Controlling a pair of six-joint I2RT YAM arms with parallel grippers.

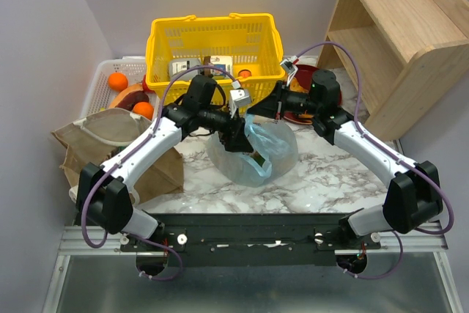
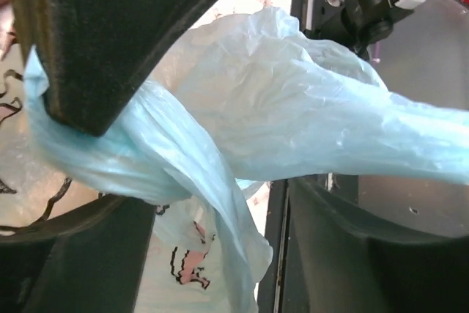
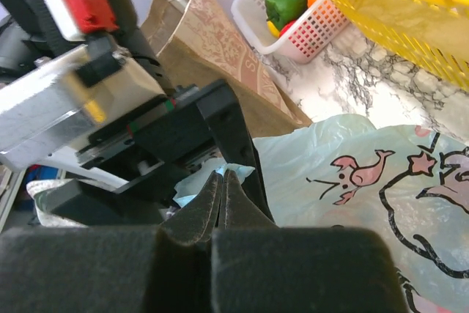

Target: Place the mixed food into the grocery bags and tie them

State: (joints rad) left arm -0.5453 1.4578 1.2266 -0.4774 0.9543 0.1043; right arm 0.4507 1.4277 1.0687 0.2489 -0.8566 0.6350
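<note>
The light-blue bag (image 1: 256, 153) with the pink cartoon animal lies at the table's middle, something green and dark showing through it. Its handles are loosely twisted, not yet knotted (image 2: 168, 159). My left gripper (image 1: 236, 138) is open, and the twisted strands (image 2: 308, 122) pass between its spread jaws (image 2: 220, 218). My right gripper (image 1: 254, 111) is shut on the tip of a blue handle (image 3: 224, 172), just above the bag (image 3: 352, 181). The tan bag (image 1: 117, 148) stands at the left, its top open. Oranges (image 1: 117, 80) lie in a white tray.
A yellow mesh basket (image 1: 212, 38) with cartons stands at the back. The white tray (image 1: 99, 82) at the back left holds a green pepper (image 3: 286, 1). A red plate (image 1: 306, 75) sits at the back right. A wooden shelf (image 1: 396, 42) stands at the right.
</note>
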